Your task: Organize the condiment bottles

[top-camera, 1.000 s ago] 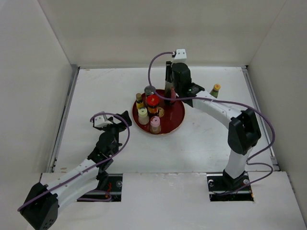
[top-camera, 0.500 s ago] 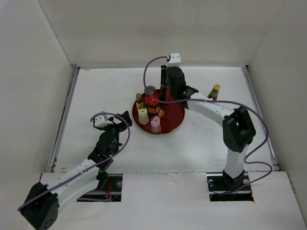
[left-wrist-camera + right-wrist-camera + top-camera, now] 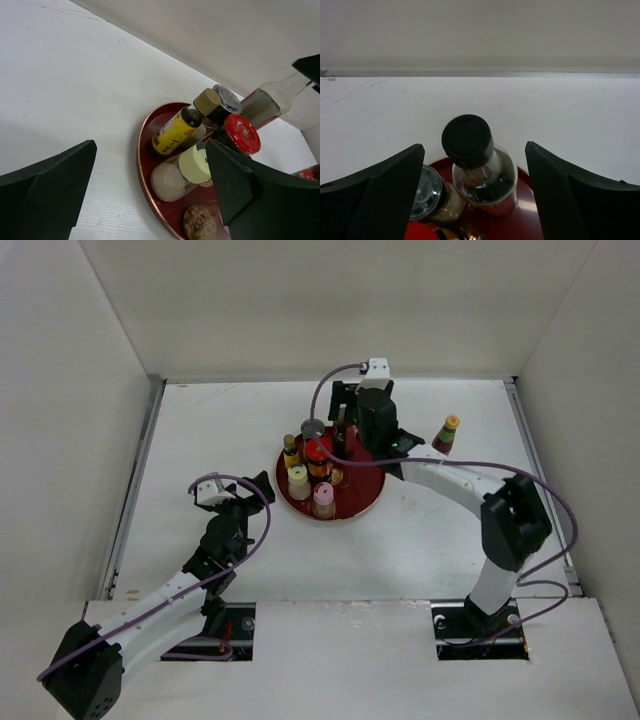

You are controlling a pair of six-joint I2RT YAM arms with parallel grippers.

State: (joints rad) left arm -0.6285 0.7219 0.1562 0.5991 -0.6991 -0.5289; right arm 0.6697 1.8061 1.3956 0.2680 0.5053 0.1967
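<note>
White table (image 3: 200, 440) | right gripper (image 3: 474, 147) wide open | black-capped bottle (image 3: 479, 172) between jaws, untouched

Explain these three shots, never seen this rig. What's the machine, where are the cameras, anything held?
Two robot arms are bolted at the near edge of a white table. The wide picture looks down from above and behind them; the other two come from a camera on each wrist, so the dark wedges at their sides are that arm's own fingers. A round red tray holds a cluster of small condiment bottles; one yellow-capped bottle stands off it, to the right. The right pincer is open around a tall black-capped bottle standing on the tray, not gripping it. The left pincer is open and empty, facing the tray.
</note>
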